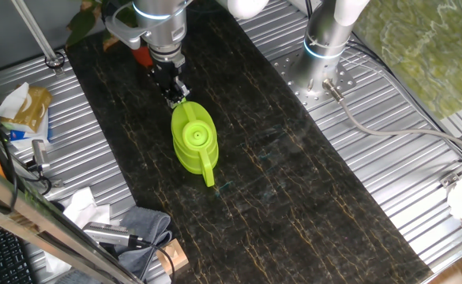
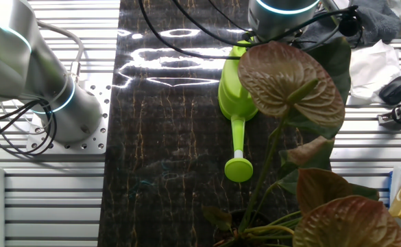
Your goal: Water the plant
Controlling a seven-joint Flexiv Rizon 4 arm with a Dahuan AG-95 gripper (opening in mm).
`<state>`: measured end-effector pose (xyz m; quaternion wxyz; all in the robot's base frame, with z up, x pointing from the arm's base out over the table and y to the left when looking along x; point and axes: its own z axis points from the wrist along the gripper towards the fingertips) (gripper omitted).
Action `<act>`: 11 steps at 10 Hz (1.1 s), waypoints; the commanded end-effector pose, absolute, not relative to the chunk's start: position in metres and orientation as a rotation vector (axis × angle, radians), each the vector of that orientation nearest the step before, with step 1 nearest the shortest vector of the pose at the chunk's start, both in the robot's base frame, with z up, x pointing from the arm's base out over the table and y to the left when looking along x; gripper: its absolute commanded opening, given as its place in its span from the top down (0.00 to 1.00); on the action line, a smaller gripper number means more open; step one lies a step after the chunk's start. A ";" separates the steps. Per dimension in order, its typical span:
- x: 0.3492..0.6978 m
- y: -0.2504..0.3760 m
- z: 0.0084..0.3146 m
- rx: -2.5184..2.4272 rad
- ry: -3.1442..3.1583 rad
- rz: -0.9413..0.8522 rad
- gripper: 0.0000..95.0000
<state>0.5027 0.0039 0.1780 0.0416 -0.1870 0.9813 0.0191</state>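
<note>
The plant (image 2: 289, 79) fills the near right of the other fixed view with broad reddish-brown and dark green leaves. In one fixed view only its leaves (image 1: 87, 20) and a bit of its orange-red pot (image 1: 141, 55) show at the far end, behind the arm. A lime-green watering can (image 1: 193, 140) lies on the dark mat, spout (image 1: 208, 177) pointing toward the plant. My gripper (image 1: 176, 93) is down at the can's spout end. The fingers stand close to the spout, but contact is not clear. In the other fixed view the can (image 2: 237, 96) shows, while leaves hide the gripper.
A second arm's base (image 1: 319, 75) stands on the ribbed metal table beside the dark mat (image 1: 294, 181). Clutter lies along the left edge: paper bag (image 1: 25, 106), cloth (image 1: 140, 229), tools (image 1: 108, 233). Cables (image 2: 186, 34) trail over the mat's end.
</note>
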 end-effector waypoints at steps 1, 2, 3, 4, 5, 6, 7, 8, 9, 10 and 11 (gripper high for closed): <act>0.503 0.004 0.178 -0.570 3.006 0.060 1.00; 0.504 0.005 0.179 -0.569 3.006 0.060 1.00; 0.504 0.005 0.179 -0.569 3.006 0.061 1.00; 0.505 0.005 0.180 -0.568 3.007 0.060 1.00; 0.505 0.005 0.180 -0.567 3.007 0.060 1.00; 0.505 0.005 0.180 -0.567 3.007 0.060 1.00; 0.505 0.005 0.180 -0.567 3.007 0.060 1.00; 0.505 0.005 0.180 -0.567 3.007 0.060 1.00; 0.505 0.005 0.180 -0.568 3.007 0.060 1.00; 0.505 0.006 0.180 -0.568 3.007 0.060 1.00; 0.505 0.006 0.180 -0.568 3.007 0.060 1.00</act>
